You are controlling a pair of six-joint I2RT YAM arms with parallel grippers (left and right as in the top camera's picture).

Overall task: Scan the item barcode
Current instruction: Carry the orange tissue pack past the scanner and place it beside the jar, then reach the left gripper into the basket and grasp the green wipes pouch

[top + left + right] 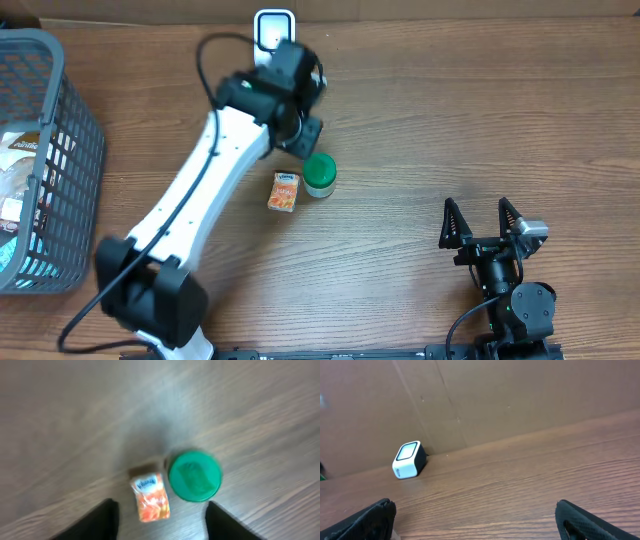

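Two items, carton and jar, wait near the scanner; left gripper hovers parted, empty; right gripper gapes wide.

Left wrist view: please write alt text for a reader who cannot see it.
A small orange carton lies on the wooden table beside a round green lid, slightly blurred. The open left gripper frames them, holding nothing.

Overhead: straight down on whole table. Left wrist: close, downward onto carton and green lid, shared with overhead. Right wrist: low, level toward scanner.
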